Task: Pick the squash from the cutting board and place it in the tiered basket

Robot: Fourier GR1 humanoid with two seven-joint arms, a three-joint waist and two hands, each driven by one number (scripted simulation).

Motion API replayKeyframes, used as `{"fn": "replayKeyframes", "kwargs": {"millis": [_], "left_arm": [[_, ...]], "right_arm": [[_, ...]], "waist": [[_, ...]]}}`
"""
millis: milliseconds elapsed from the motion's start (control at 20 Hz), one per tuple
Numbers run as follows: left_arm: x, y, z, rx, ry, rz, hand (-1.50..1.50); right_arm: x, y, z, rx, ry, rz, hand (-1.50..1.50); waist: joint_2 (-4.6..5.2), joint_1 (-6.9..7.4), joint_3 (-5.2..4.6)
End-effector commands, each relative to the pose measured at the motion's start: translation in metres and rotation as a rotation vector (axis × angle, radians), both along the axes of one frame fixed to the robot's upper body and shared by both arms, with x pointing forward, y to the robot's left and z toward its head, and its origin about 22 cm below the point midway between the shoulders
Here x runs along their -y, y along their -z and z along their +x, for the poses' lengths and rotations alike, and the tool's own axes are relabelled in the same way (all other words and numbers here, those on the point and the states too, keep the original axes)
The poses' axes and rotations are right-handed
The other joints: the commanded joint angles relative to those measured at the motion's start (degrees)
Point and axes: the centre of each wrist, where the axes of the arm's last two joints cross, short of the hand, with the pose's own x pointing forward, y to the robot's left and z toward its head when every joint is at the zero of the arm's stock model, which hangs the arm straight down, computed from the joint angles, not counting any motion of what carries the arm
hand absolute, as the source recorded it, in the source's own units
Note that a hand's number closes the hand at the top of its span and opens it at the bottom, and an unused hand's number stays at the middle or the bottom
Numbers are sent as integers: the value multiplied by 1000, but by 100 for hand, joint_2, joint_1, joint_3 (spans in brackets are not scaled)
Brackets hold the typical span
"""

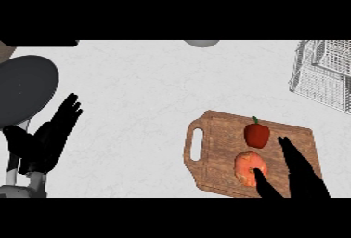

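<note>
An orange squash (pixel 248 166) lies on the near part of the wooden cutting board (pixel 219 153), with a red bell pepper (pixel 257 134) just beyond it. My right hand (pixel 302 174) is right beside the squash, fingers straight along its right side and the thumb reaching to its near edge; the hand is open. The wire tiered basket (pixel 321 74) stands at the far right of the counter. My left hand (pixel 51 135) rests open at the left, fingers pointing away.
A dark grey round plate (pixel 24 88) sits at the far left. A grey round object (pixel 201 42) shows at the far edge, and a dark shape (pixel 41 42) in the top left corner.
</note>
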Motion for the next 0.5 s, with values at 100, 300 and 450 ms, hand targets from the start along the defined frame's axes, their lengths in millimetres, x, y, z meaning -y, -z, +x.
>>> {"fn": "replayKeyframes", "kwargs": {"millis": [100, 300, 450], "left_arm": [[2, -6, 10, 7, 33, -30, 0], [-7, -6, 7, 10, 21, -19, 0], [1, -1, 9, 15, 21, -5, 0]], "right_arm": [[-52, -57, 0, -145, 60, -90, -150], [-90, -78, 2, -144, 142, -104, -150], [-100, -56, 8, -208, 155, -131, -150]], "waist": [[36, 144, 47], [13, 146, 69], [18, 87, 82]]}}
